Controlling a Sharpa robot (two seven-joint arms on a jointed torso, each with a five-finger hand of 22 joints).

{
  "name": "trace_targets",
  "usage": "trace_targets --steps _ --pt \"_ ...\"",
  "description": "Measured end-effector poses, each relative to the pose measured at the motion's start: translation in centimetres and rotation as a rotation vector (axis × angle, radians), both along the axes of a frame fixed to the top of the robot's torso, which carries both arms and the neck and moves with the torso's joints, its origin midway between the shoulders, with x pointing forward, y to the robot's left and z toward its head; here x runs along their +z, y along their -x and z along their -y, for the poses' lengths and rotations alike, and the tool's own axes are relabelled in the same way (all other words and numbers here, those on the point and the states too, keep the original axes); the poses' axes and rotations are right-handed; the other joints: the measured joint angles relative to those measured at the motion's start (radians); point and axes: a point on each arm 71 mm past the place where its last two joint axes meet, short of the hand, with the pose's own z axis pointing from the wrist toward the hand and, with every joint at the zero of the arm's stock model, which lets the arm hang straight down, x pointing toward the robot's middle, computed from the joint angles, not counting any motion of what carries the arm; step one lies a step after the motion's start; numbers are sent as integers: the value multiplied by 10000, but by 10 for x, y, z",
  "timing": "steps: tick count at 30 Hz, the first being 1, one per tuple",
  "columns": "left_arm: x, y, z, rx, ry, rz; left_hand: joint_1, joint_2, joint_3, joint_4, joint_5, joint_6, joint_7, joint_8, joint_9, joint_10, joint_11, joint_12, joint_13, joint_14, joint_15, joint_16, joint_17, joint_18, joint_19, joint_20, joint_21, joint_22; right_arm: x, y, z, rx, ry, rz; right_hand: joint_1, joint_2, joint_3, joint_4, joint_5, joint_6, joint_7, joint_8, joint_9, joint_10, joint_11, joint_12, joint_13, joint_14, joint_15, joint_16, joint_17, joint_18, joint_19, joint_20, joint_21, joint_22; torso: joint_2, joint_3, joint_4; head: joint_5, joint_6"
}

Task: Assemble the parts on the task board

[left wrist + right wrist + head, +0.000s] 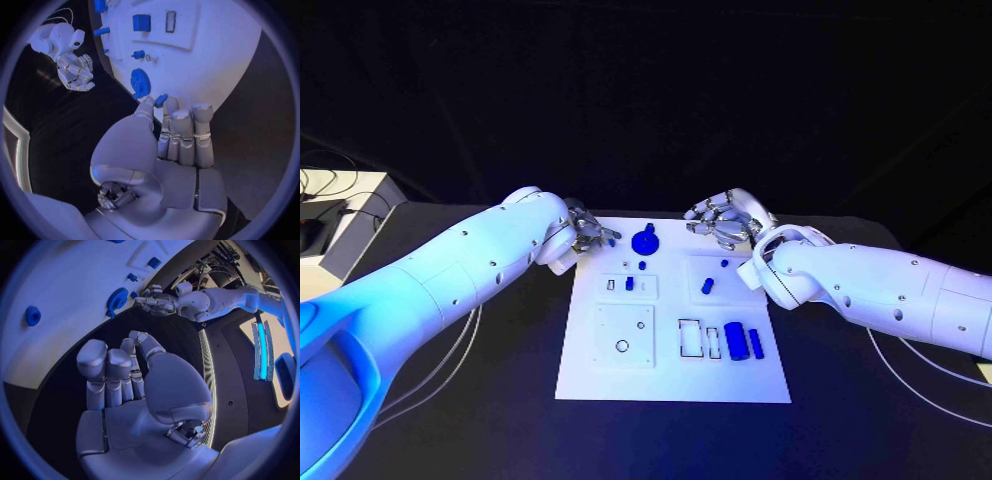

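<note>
The left silver hand (584, 237) hovers at the far left corner of the white rectangular task board (674, 380) in the middle of the black desk (473, 420), fingers curled together, closing on a small blue peg (161, 100) beside the round blue gear (645, 241). The right silver hand (723, 220) hangs over the board's far right corner, fingers curled in on nothing.

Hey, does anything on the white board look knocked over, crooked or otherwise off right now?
Nothing stands out. The white board lies flat on the table, and the blue gear and smaller blue parts sit on it in order. The left hand is closing on a small blue peg, and the right holds nothing.
</note>
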Motion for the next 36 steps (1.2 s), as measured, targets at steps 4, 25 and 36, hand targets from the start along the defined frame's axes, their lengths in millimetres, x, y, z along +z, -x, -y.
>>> trace_targets --steps 4,25,36 --pt "1 0 1 -28 75 -17 163 -65 609 -103 41 29 64 -149 -172 0 1 -60 -51 0 0 0 44 -1 1 0 0 13 0 0 0 -3 3 -3 0 0 0 0 0 4 3 0 0 0 0 0 0 0 0 0 -1 0 0 0 0 0 0 -4 0 3 -1" --pt "0 5 7 -237 191 -97 -1170 -1823 5273 9 119 -129 -106 966 298 401 -211 -181 -52 112 -183 79 223 -158 95 -168 194 205 0 -1 0 -12 17 -3 0 0 28 -28 -1 1 -1 0 0 2 1 0 1 0 0 0 -2 0 0 0 0 6 4 0 1 31 12" --pt "6 16 4 -531 225 -41 -1444 -1969 5741 -352 115 91 -140 886 304 868 -323 -77 -196 181 -250 192 473 -318 296 -438 523 421 -1 -1 2 -48 39 -4 0 0 28 -28 -1 0 -3 0 0 3 2 0 1 0 0 0 -4 0 0 0 0 4 -88 12 54 71 -82"
